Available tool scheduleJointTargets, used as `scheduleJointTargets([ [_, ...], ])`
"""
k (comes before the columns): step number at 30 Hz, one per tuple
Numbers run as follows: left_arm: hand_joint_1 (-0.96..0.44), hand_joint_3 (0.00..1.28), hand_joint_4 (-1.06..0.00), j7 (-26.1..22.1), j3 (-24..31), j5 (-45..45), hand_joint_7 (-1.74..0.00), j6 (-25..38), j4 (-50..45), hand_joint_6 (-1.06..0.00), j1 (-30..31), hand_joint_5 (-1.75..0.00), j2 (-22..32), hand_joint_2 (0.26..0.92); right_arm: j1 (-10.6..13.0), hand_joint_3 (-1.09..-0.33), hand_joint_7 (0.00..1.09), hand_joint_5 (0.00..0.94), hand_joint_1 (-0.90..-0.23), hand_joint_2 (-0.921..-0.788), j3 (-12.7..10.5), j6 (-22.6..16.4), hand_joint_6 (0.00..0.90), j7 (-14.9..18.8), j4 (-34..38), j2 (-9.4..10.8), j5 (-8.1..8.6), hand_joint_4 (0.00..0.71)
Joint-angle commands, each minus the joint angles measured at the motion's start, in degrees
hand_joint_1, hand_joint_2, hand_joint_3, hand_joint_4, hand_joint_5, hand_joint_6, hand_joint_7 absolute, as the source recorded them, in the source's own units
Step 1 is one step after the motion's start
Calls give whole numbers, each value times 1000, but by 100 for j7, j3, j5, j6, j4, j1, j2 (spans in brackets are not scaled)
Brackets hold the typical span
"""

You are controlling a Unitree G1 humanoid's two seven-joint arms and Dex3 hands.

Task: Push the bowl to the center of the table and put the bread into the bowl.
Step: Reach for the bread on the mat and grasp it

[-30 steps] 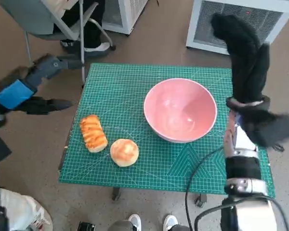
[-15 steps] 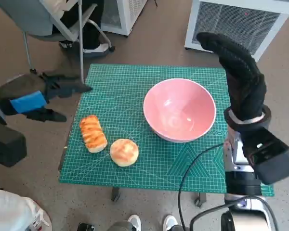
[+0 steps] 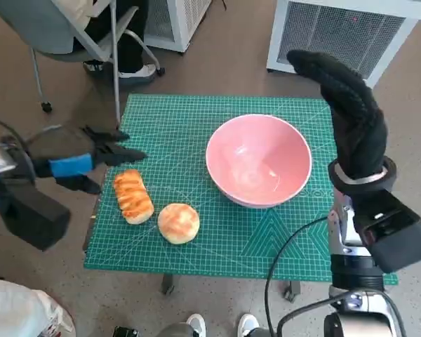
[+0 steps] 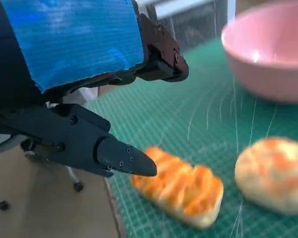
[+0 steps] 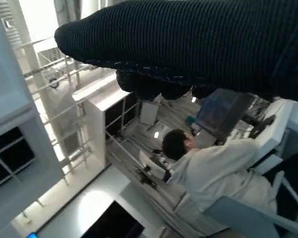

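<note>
The pink bowl (image 3: 258, 159) (image 4: 270, 59) stands empty on the green mat (image 3: 189, 112), right of its middle. A long striped bread (image 3: 132, 196) (image 4: 181, 184) lies near the mat's left edge, and a round bun (image 3: 179, 222) (image 4: 274, 173) lies just right of it. My left hand (image 3: 81, 156) (image 4: 84, 89) hovers at the mat's left edge, just above the long bread, fingers apart and holding nothing. My right hand (image 3: 347, 105) (image 5: 198, 44) is raised beside the bowl's right rim, fingers stretched out, holding nothing.
A chair (image 3: 70, 31) with a seated person's legs stands beyond the mat's far left corner. White units (image 3: 344, 28) stand behind the table. Shoes (image 3: 221, 324) show at the near edge. A seated person (image 5: 213, 171) shows in the right wrist view.
My left hand has moved right and nearer, from beyond the table's left side to the mat's edge by the long bread. My right hand has barely moved beside the bowl.
</note>
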Motion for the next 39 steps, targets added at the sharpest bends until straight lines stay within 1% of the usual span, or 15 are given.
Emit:
scheduleJointTargets([
  [1,-126,0,-401,163,-183,192,-22,-54,149,-497,-112,0,-37,760,154,-734,695,26,-565,-921,4,92,53,32,47,-24,68,316],
  [7,-89,0,-400,323,-362,313,-14,-61,368,-500,-153,0,-159,753,172,-731,697,28,-569,-921,9,124,52,74,21,-25,144,324],
  [18,-51,0,-408,773,-686,589,-6,-222,942,-501,-261,-2,-412,746,225,-728,699,26,-566,-921,15,224,51,59,-100,-8,175,326],
  [23,-50,0,-427,1214,-910,960,-7,-331,1190,-506,-323,-9,-498,731,246,-727,701,25,-565,-921,13,234,50,58,-119,-14,193,325],
  [28,-125,0,-456,1888,-1208,1561,-12,-386,1344,-526,-400,-14,-501,715,261,-727,702,22,-562,-921,11,234,50,60,-131,-23,205,323],
  [31,-142,0,-467,2200,-1360,1793,-14,-377,1484,-536,-434,-14,-533,712,277,-727,702,20,-559,-921,9,239,49,49,-153,-26,204,320],
  [36,-131,1,-499,2628,-1571,2043,-21,-353,1718,-564,-454,-19,-629,713,305,-728,701,17,-553,-921,-3,249,48,20,-195,-43,173,317],
  [39,-103,3,-528,2779,-1698,2154,-27,-315,1837,-591,-465,-23,-694,718,310,-729,700,16,-552,-921,-12,253,47,12,-204,-54,160,315],
])
